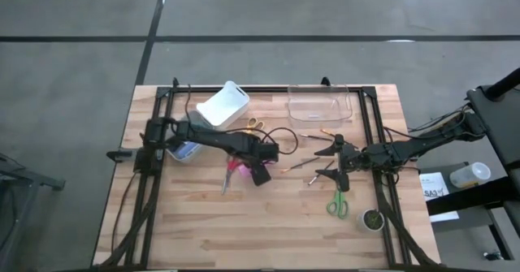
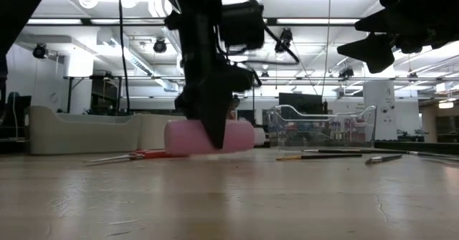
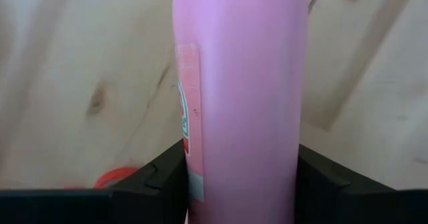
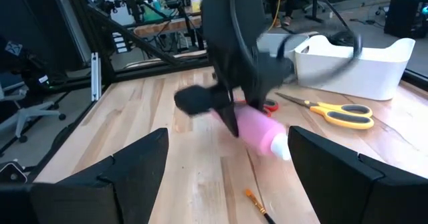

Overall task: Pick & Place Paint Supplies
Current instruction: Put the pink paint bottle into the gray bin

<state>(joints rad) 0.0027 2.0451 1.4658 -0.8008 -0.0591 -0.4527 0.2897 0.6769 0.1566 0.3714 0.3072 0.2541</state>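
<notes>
- My left gripper (image 1: 241, 168) is low at the table's (image 1: 268, 231) middle, fingers (image 3: 154, 177) clamped on both sides of the pink bottle (image 3: 241, 103).
- The pink bottle is held on its side just above the wood, white cap (image 4: 279, 146) end free.
- Yellow scissors (image 4: 338, 112) and white bin (image 1: 223, 105) sit beyond it.
- My right gripper (image 1: 329, 161) hangs above the table at right, fingers (image 4: 140, 164) spread wide, holding nothing.
- A paintbrush (image 4: 257, 205) lies just below it.

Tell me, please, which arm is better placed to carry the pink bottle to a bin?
The left. Its pincer is already shut on the pink bottle, which lies low over the table. The right pincer hangs open and empty farther right, above the brushes.
</notes>
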